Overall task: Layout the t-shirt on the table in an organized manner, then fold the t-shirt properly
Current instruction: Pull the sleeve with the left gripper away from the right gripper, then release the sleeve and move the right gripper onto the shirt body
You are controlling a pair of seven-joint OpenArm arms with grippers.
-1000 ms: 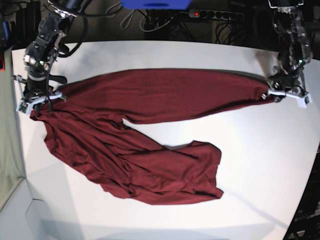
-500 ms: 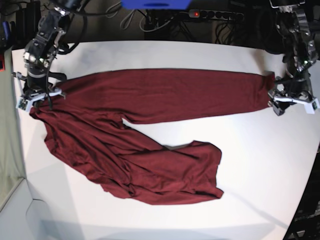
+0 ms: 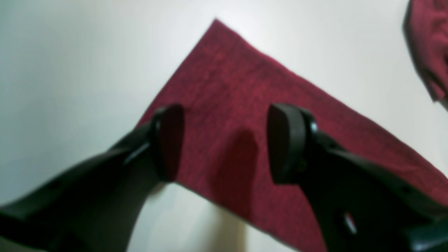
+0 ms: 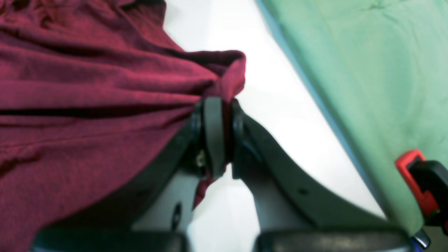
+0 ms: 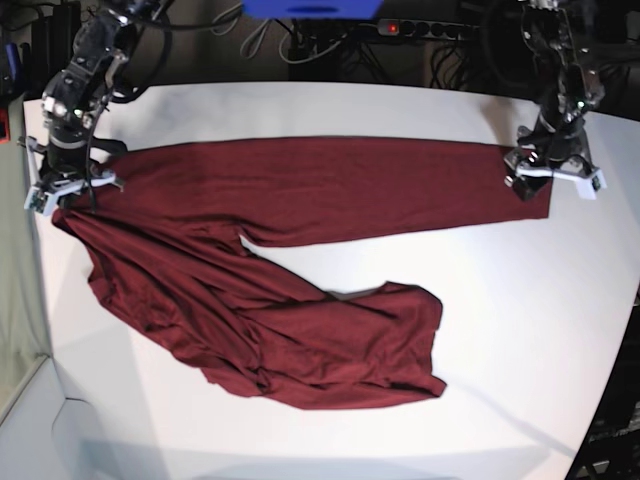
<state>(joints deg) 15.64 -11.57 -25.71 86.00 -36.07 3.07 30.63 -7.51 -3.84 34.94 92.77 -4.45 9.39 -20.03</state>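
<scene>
T-shirt (image 3: 266, 115) corner beneath spread left jaws.

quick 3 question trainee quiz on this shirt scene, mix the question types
1. True or false: the left end effector is clamped on the t-shirt.
2. What does the right end effector hold? A) bunched shirt fabric B) the green cloth C) nothing
3. Fill in: the shirt corner under the left end effector lies ____ on the table.

Key: 1 false, its jaws stand apart above the corner; 2 A; 3 flat.
</scene>
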